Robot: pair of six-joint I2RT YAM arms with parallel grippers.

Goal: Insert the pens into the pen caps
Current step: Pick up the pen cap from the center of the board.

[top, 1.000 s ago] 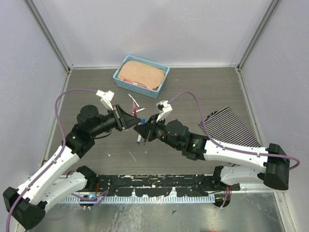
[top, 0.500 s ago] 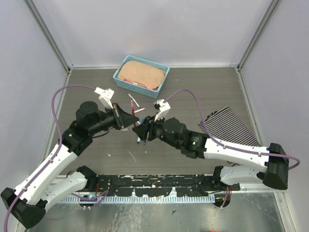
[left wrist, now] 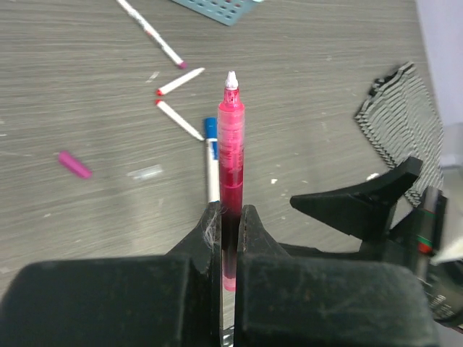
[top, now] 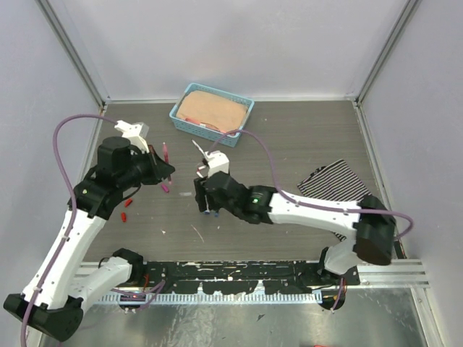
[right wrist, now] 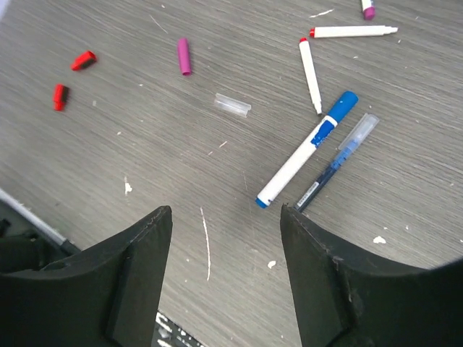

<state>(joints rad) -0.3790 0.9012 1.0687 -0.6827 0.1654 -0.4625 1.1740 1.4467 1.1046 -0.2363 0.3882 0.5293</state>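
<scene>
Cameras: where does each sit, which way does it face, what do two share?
Top external: above, behind the bases, looking down at the table; left arm, right arm show.
Left wrist: behind the left claw, facing forward and down; claw shut on a pink pen.
Right wrist: above the open right claw, facing the table.
Both wrist views share the blue-capped pen and magenta cap.

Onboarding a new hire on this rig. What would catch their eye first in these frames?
The left end effector, shut on a pink pen that sticks straight out of it, over the left half of the table. Next, the right end effector, open above a blue-capped pen lying mid-table, with a magenta cap and loose white pens scattered nearby.
</scene>
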